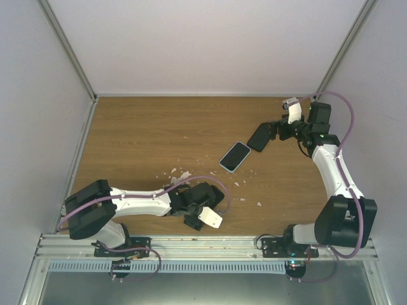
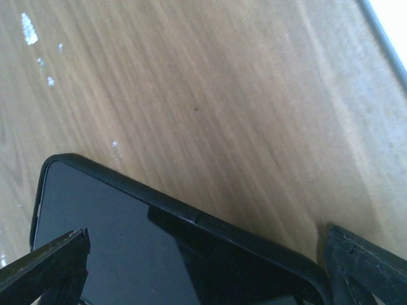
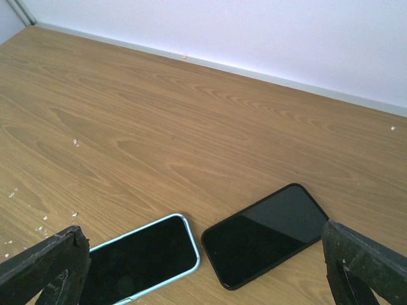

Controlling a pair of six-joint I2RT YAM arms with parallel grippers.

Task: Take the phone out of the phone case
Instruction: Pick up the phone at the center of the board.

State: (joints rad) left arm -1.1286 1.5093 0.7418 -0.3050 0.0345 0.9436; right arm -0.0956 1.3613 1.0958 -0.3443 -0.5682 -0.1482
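Three phones lie on the worktop (image 1: 140, 127). A black-cased phone (image 2: 127, 254) sits at the near middle, under the left tool (image 2: 205, 236), whose fingers stand wide apart with nothing gripped. Its long edge slants across the wrist view, one rounded corner pointing away. Farther right, a pale-blue-rimmed phone (image 1: 235, 156) and a black phone (image 1: 259, 136) lie side by side, long axes running near-left to far-right. Just right of them, the right tool (image 3: 203, 236) is spread wide and empty.
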